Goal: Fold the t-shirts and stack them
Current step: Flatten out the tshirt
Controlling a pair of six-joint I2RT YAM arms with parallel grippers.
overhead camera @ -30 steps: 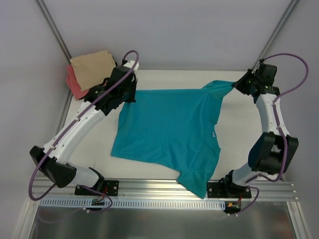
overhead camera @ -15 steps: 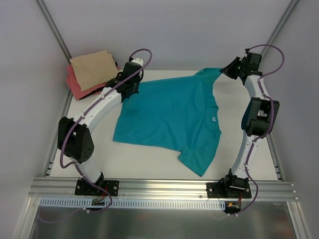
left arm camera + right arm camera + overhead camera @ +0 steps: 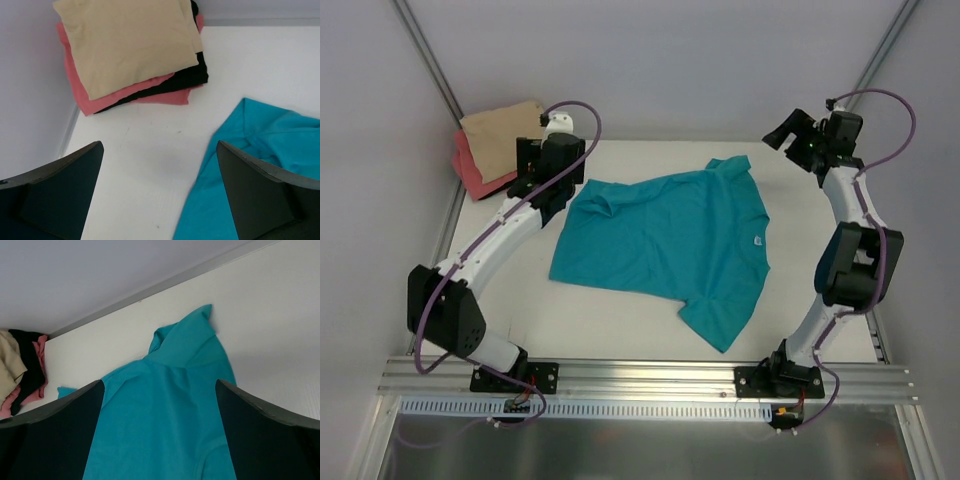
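On the table point(image 3: 620, 325), middle: tee point(image 3: 665, 240), laid out, neck to the right, one sleeve toward the front edge, the other toward the back. In the far left corner, apart from it: stack point(image 3: 500, 145) of folded tees. Above the gap between stack and tee: left gripper point(image 3: 159, 145). Raised beyond the far sleeve, to the right: right gripper point(image 3: 159, 382).

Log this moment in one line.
left tool open, empty | right tool open, empty | teal t-shirt spread, unfolded | folded stack far-left corner
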